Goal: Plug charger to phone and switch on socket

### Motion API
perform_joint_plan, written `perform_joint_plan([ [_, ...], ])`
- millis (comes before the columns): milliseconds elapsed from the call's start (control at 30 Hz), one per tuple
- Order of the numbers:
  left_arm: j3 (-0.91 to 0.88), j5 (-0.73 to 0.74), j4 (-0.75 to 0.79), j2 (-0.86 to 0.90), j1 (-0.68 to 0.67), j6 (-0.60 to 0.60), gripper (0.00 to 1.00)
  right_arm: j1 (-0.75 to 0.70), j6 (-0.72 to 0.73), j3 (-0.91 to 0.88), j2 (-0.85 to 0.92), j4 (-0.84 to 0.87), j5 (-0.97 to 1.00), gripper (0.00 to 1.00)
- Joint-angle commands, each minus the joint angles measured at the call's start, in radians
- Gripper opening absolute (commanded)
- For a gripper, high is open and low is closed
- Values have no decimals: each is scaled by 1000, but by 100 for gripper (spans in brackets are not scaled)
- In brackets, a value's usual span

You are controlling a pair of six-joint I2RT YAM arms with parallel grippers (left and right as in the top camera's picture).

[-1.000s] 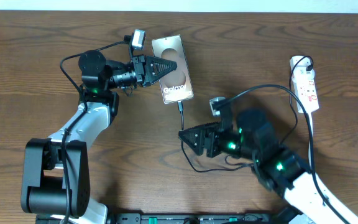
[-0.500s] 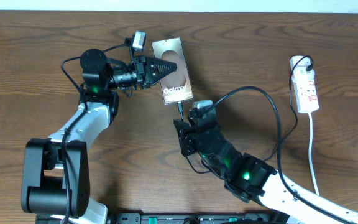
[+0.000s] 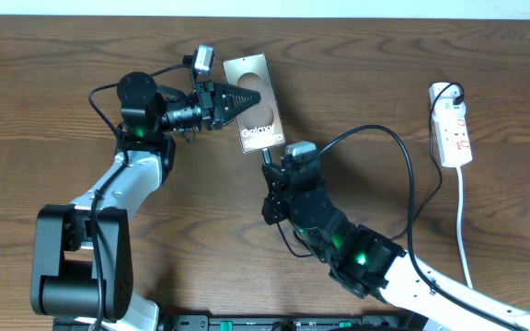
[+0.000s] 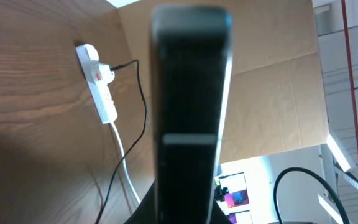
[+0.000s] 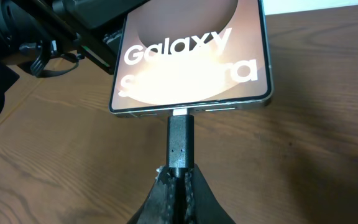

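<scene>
White "Galaxy" lettering marks the phone [image 5: 191, 56], left end effector [image 3: 242, 97] clamping it, right end effector [image 5: 178, 179] gripping the charger [image 5: 180, 140].

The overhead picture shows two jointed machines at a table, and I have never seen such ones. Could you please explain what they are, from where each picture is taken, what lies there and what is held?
These are two robot arms, each ending in a two-finger pincer. One picture looks down from above the table. The other two come from small cameras on the arms' wrists, so each sees its own fingers up close. On the table lies, at the right, a white power strip with a black cable plugged into it. The left pincer is shut on a phone with "Galaxy" lettering and holds it above the table. The right pincer is shut on the charger plug, whose tip meets the port in the phone's lower edge.
</scene>
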Motion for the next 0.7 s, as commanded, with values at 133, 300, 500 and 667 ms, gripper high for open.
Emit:
perform_joint_plan([
  [133,14,140,11,-7,-5,44,7,-16,-7,50,9,55,41,1],
  [300,14,183,12,-7,-5,63,7,-41,-16,100,25,41,40,1],
  [500,14,233,30,-7,-6,62,8,-69,-37,171,93,29,21,1],
  [667,14,238,34,-7,-8,62,8,-92,-79,260,159,21,8,1],
])
